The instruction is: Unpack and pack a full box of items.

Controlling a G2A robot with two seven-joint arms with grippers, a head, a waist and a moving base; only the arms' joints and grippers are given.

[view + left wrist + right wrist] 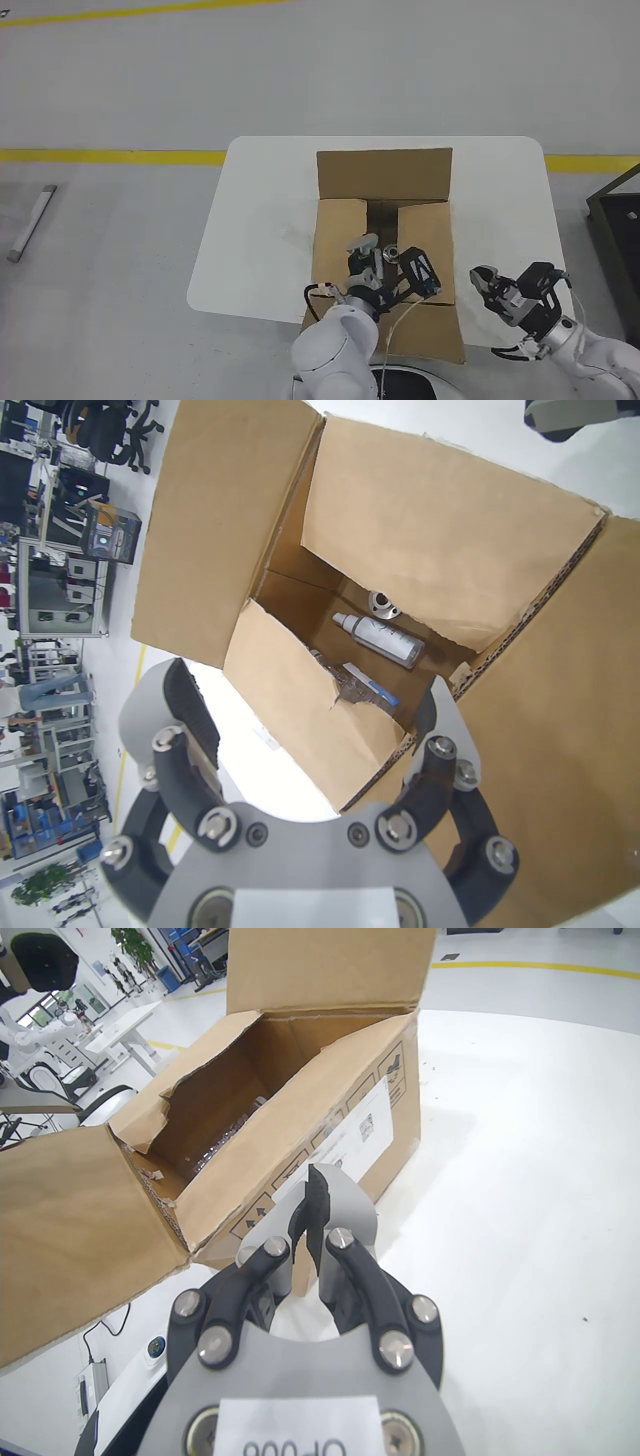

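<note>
An open cardboard box [385, 175] stands in the middle of the white table [260, 220], its near and far flaps folded outward and its two torn side flaps folded inward. My left gripper [310, 710] hangs open over the box's near end [392, 258], holding nothing. Down inside the box [210, 525] lie a white and grey bottle [380, 637], a round metal flange [384, 604] and a white tube with a blue end [372, 690]. My right gripper [312, 1200] is shut and empty. It hovers beside the box's right wall [380, 1093], near the table's front corner [487, 283].
Bare tabletop lies to the left and right of the box. The near flap [430, 335] overhangs the table's front edge. A black frame [615, 225] stands off the table's right side, and a grey bar [28, 222] lies on the floor at far left.
</note>
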